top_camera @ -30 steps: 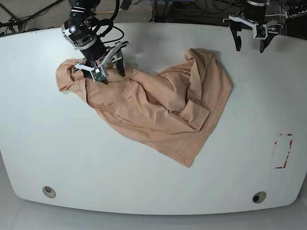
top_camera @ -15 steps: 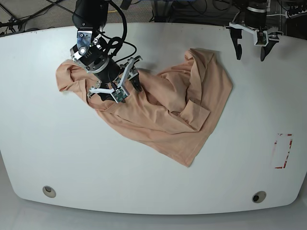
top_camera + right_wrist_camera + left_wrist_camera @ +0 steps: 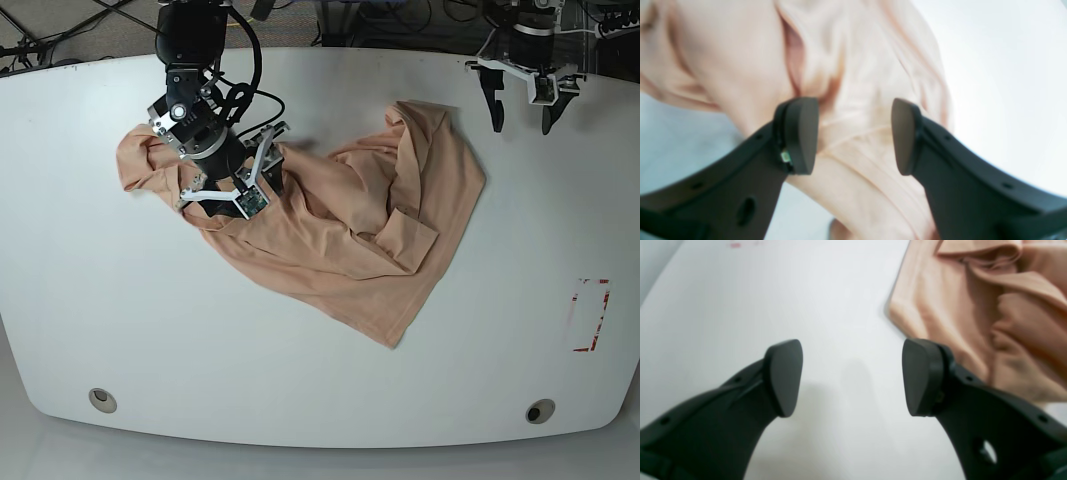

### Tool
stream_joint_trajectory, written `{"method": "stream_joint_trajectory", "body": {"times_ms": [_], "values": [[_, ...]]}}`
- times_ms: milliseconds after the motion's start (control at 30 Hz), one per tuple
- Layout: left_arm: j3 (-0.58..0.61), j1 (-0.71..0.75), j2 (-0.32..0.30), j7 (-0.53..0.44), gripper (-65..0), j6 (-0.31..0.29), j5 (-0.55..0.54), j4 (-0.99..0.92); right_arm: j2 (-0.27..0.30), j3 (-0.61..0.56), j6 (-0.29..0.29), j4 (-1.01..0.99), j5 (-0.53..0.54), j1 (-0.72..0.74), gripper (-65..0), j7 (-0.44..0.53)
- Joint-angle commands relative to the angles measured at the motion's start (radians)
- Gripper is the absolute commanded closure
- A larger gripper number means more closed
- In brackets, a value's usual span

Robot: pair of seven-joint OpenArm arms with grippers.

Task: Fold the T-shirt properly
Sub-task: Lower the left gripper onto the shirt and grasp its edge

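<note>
- T-shirt (image 3: 330, 225) crumpled mid-bench (image 3: 120, 330).
- My right gripper (image 3: 853, 133): fingers (image 3: 800, 133) released, straddling a T-shirt ridge; pinch a single layer.
- My left gripper (image 3: 851, 376): released, beside the T-shirt's far edge.

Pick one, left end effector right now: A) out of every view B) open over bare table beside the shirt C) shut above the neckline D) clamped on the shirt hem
B: the left end effector has its jaws spread over the white table, with the T-shirt off to one side, untouched.
</note>
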Motion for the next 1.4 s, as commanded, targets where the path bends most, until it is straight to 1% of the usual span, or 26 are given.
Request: {"method": "stream_joint_trajectory", "body": {"times_ms": [0,133,300,433,533,633,833,1000,1200,1233,1267,1333,1367], "values": [[-0.006,-0.002,-0.006,-0.035,-43.5,0.006,-0.003,0.005,0.002,0.001,-0.002,0.021,0.002,0.004,-33.8,0.023],[-0.002,-0.005,-0.006,-0.035,-43.5,0.006,-0.003,-0.014,-0.003,-0.012,-0.002,0.019,0.008,-0.013,-33.9,0.023],[-0.004,-0.026,-0.006,-0.035,-43.5,0.006,-0.003,-0.015,-0.007,-0.100,-0.002,-0.011,0.008,-0.007,-33.8,0.023],[-0.004,-0.028,-0.006,-0.035,-43.5,0.006,-0.003,-0.015,-0.016,-0.134,-0.002,-0.082,0.008,0.050,-33.6,0.023],[-0.006,-0.028,-0.006,-0.035,-43.5,0.006,-0.003,-0.015,-0.050,-0.117,-0.002,-0.134,-0.001,0.086,-33.6,0.025],[-0.016,-0.026,-0.006,-0.035,-43.6,0.006,-0.003,-0.015,-0.064,-0.098,-0.002,-0.180,-0.001,0.133,-33.6,0.025],[-0.025,-0.023,-0.029,-0.035,-43.7,0.006,-0.003,-0.017,-0.064,-0.098,-0.002,-0.255,-0.001,0.186,-33.6,0.028],[-0.027,-0.025,-0.031,-0.035,-43.9,0.006,-0.003,-0.017,-0.065,-0.098,-0.002,-0.329,-0.001,0.214,-33.5,0.031],[-0.025,-0.032,-0.031,-0.033,-44.0,0.006,-0.003,-0.017,-0.065,-0.097,-0.002,-0.381,-0.003,0.238,-33.3,0.089],[-0.025,-0.034,-0.031,-0.032,-44.2,0.006,-0.003,-0.018,-0.065,-0.097,-0.002,-0.381,-0.003,0.238,-32.5,0.089],[-0.024,-0.046,-0.031,-0.022,-44.2,0.006,-0.003,-0.018,-0.062,-0.097,-0.002,-0.381,-0.003,0.240,-30.3,0.089],[-0.021,-0.077,-0.029,0.034,-44.2,0.006,-0.003,-0.018,-0.061,-0.097,-0.002,-0.384,-0.003,0.241,-22.2,0.091],[-0.021,-0.095,-0.029,0.085,-44.2,0.006,-0.004,-0.018,-0.061,-0.097,-0.002,-0.384,-0.003,0.241,-15.4,0.091]]}}
